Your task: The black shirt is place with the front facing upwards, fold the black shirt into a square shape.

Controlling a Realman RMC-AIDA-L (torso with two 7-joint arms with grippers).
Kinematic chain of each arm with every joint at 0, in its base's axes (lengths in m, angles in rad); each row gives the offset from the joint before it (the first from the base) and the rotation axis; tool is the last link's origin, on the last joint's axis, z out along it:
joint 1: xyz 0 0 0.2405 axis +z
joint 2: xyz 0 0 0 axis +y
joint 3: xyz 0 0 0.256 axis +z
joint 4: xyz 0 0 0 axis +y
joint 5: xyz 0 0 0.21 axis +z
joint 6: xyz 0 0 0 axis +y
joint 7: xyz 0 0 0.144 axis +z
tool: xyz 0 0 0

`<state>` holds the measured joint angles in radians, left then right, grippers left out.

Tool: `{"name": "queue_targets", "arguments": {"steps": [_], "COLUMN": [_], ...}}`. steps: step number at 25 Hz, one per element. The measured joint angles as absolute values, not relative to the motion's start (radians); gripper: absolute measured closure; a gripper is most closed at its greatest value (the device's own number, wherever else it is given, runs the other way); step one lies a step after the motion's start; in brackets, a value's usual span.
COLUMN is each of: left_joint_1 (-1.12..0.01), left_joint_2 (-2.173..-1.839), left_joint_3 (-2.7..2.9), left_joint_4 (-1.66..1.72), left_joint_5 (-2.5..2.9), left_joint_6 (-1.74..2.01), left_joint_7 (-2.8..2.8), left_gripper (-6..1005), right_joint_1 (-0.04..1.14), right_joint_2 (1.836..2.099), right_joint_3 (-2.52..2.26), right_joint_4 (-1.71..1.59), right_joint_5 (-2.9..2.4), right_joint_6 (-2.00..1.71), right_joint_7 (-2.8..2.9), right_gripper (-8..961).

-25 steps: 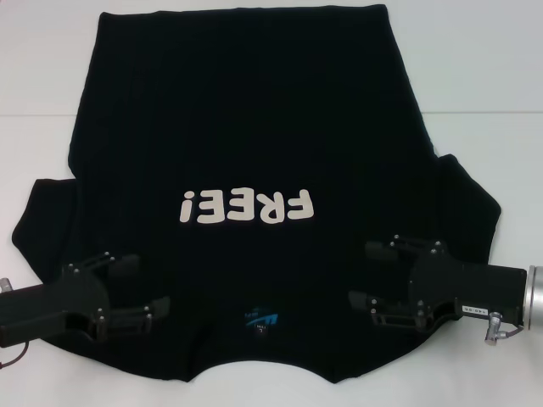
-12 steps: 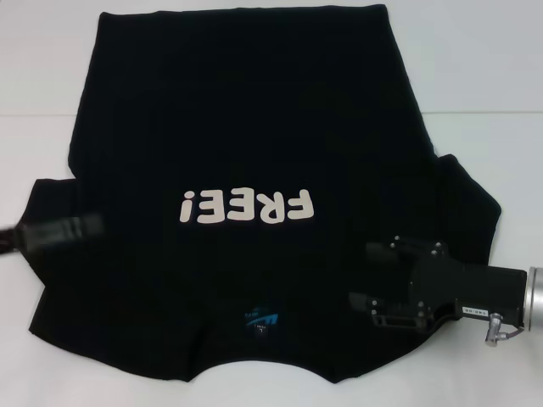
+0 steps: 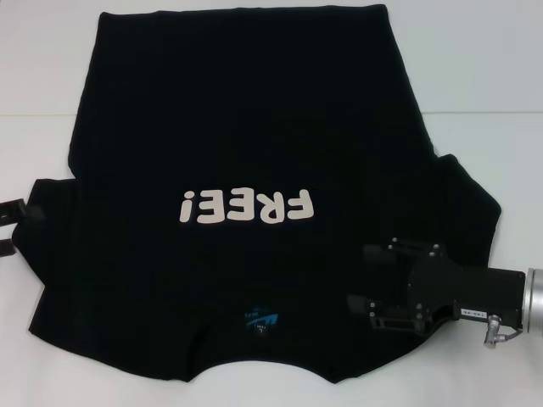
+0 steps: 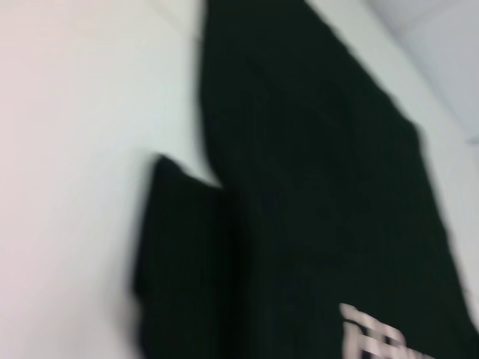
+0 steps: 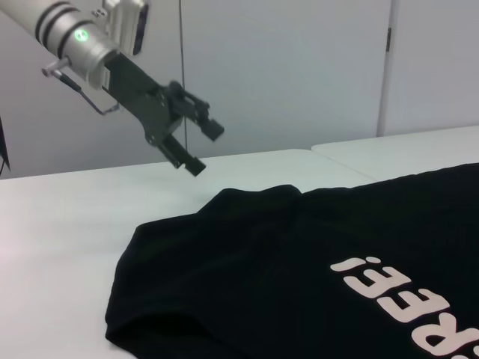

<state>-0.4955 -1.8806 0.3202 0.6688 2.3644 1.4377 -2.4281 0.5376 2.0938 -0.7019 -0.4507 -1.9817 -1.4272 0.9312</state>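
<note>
The black shirt (image 3: 246,127) lies flat on the white table, front up, with its white "FREE!" lettering (image 3: 246,208) and blue neck label (image 3: 261,318) toward me. My right gripper (image 3: 363,276) is open over the shirt's right shoulder, near the right sleeve (image 3: 467,212). At the picture's left edge my left gripper (image 3: 12,229) is beside the left sleeve (image 3: 51,212). The right wrist view shows that left gripper (image 5: 203,149) raised above the table, open and holding nothing, just beyond the shirt (image 5: 314,254). In the left wrist view the shirt (image 4: 314,187) is blurred.
The white table (image 3: 492,85) extends on both sides of the shirt, and a seam (image 3: 484,113) crosses it. The shirt's hem lies at the far side. A pale wall (image 5: 284,67) stands behind the table in the right wrist view.
My left gripper has left the shirt's left shoulder, drawing back to the left. The right gripper and the shirt have stayed where they were.
</note>
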Motion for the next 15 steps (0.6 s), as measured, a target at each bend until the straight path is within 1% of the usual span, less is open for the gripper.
{"name": "queue_targets", "arguments": {"steps": [15], "left_joint_1": [-0.519], "left_joint_2": [-1.881], "left_joint_3": [0.345], "left_joint_4": [0.591], "left_joint_5": [2.400], "left_joint_6": [1.257], "left_joint_7": [-2.440], "left_gripper": [79], "right_joint_1": [0.537], "right_joint_2": [2.094], "right_joint_3": [-0.706], "right_joint_4": [-0.439], "right_joint_5": [-1.982], "right_joint_6": [-1.430], "right_joint_7": [0.931], "right_gripper": [145]}}
